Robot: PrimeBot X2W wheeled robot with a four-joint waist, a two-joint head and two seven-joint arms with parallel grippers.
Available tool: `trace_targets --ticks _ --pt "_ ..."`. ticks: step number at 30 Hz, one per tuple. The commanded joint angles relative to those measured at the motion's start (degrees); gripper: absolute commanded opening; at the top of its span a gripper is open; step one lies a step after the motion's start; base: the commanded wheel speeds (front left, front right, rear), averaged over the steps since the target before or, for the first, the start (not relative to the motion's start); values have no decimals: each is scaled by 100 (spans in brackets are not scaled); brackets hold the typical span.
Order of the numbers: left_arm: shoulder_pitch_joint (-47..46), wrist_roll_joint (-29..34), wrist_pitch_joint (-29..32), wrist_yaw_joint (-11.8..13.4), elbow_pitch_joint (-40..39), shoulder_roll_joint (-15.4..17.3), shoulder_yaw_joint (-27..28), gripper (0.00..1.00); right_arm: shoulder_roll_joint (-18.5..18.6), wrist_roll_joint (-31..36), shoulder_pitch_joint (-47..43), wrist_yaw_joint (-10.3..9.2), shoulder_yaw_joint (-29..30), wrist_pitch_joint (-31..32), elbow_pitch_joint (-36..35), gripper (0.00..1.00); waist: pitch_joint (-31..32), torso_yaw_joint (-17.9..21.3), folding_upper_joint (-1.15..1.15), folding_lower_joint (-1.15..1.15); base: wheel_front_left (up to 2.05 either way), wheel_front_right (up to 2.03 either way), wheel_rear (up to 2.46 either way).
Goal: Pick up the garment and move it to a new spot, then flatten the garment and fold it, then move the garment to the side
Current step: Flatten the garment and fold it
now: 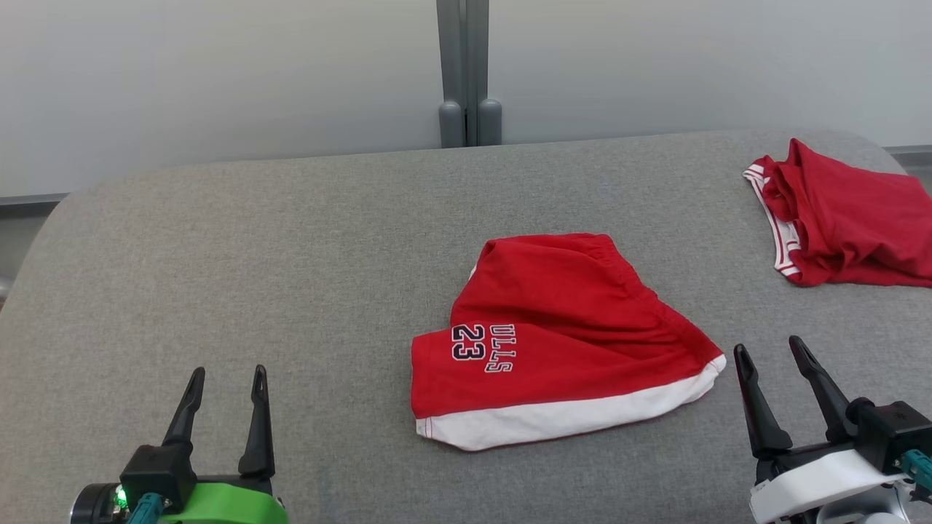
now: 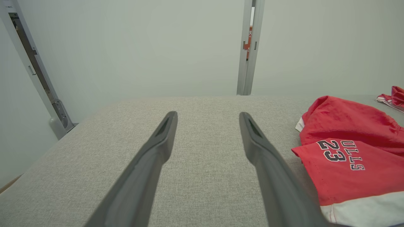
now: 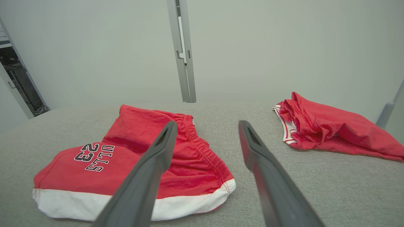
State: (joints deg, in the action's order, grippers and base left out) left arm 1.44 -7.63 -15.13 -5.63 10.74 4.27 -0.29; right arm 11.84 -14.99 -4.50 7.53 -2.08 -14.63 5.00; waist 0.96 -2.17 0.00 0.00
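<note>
Garment [image 1: 561, 342]: red shorts with a 23, lying in the middle of the grey pad [image 1: 255, 240] | hands: left gripper [image 1: 227, 375] and right gripper [image 1: 768, 348] both wide, holding nothing | risk: pinching just the top layer may bunch it up; other red cloth [image 1: 852, 218] may get grabbed by mistake | count: 2 red clothes, 2 grippers

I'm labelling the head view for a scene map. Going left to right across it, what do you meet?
left gripper, open → red shorts printed with 23, lying mid-table → crumpled red garment with white trim, at the far right edge
</note>
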Motion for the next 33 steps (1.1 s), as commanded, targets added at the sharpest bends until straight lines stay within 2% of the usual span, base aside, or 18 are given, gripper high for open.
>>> trace_targets --ticks 1,33 --pt "53 16 3 -34 3 -6 23 100 -1 23 -86 -10 9 28 -47 100 0 -4 0 0 0 0 0" --pt "26 116 3 -86 64 -59 88 100 -24 -14 -62 -10 20 20 121 100 -2 35 0 0 0 0 0"
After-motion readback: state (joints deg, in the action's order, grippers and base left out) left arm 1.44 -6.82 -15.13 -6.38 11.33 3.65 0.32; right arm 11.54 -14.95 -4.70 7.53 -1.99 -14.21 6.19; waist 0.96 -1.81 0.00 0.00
